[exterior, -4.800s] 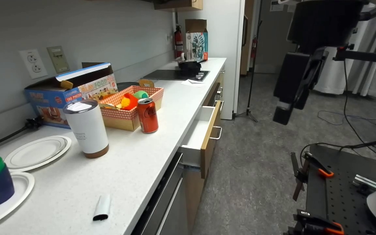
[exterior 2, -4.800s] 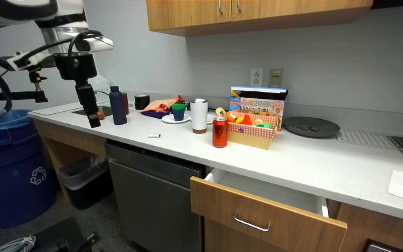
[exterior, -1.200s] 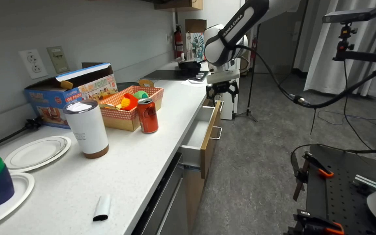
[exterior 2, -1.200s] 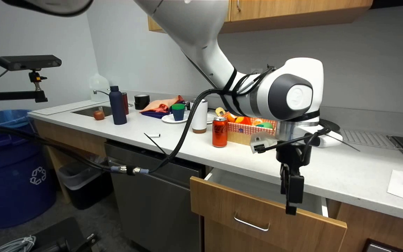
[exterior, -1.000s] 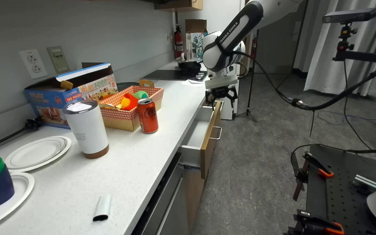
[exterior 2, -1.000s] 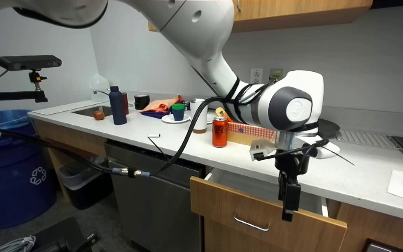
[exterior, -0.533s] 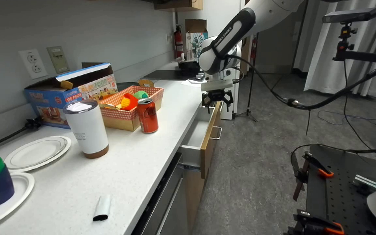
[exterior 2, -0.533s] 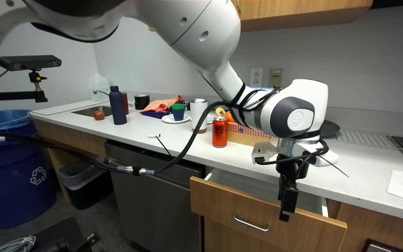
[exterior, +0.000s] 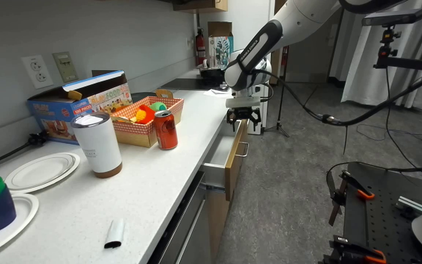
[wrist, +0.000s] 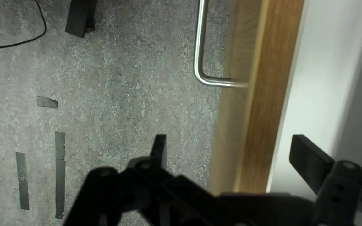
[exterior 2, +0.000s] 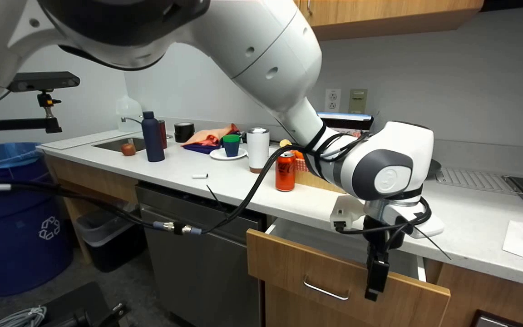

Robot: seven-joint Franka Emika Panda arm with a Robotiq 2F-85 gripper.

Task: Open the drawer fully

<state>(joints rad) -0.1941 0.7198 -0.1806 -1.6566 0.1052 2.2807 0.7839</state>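
One spread gripper (wrist: 229, 139) astride the wood drawer front (wrist: 264, 110): I'd pinch square, pull toward 9 o'clock (wrist view).

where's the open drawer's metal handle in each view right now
In an exterior view: the handle is slightly right of and below centre.
In an exterior view: the handle is near the bottom, right of centre.
In the wrist view: the handle is slightly right of centre, cut by the top edge.
Shared landmark: the wooden drawer front, bearing the handle in all three.
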